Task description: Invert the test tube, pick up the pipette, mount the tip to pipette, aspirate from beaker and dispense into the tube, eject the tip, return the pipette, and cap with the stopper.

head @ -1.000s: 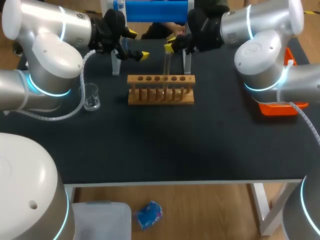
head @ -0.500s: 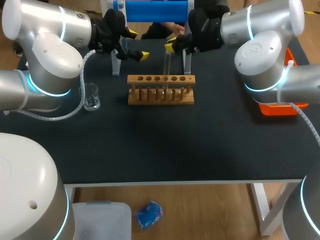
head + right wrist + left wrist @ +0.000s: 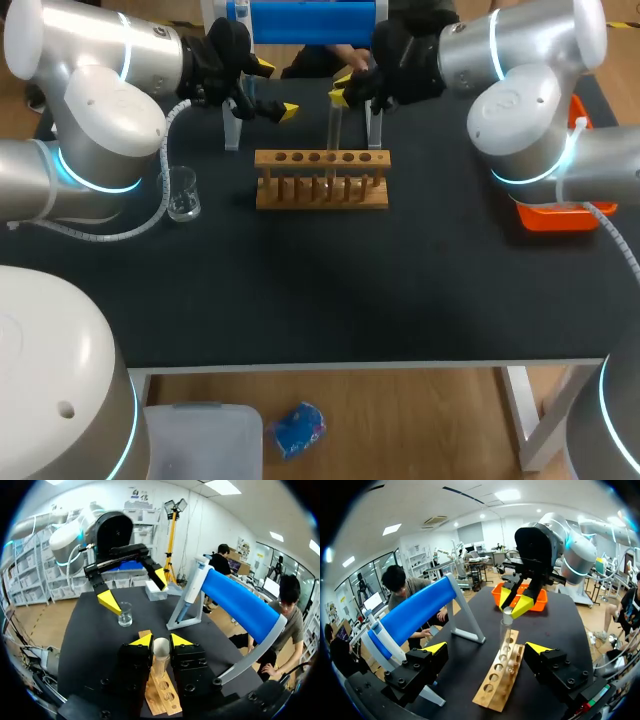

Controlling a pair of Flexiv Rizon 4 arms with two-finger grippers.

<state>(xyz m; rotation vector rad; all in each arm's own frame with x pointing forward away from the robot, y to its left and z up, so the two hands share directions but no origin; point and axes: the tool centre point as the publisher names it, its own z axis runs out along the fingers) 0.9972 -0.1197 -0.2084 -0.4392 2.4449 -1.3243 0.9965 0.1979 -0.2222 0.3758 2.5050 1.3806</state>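
Note:
A clear test tube [image 3: 333,128] stands upright over the wooden rack [image 3: 320,190], its lower end at the rack's row of holes. My right gripper [image 3: 342,92] is shut on the tube's upper end; in the right wrist view the tube's rim [image 3: 161,647] sits between the yellow tips. My left gripper [image 3: 274,89] hangs open above the rack's left end, holding nothing. From the left wrist, the tube [image 3: 504,636] and the right gripper [image 3: 516,600] lie ahead of its spread fingers. The blue pipette [image 3: 312,20] rests on its stand at the table's back. The glass beaker [image 3: 182,193] stands left of the rack.
An orange tray [image 3: 553,216] sits at the right edge under my right arm. The pipette stand's legs [image 3: 232,128] rise just behind the rack. A white box [image 3: 156,590] sits beyond the beaker [image 3: 125,614] in the right wrist view.
My right arm has shifted very slightly to the left with the tube still in its grip. The left arm has not moved.

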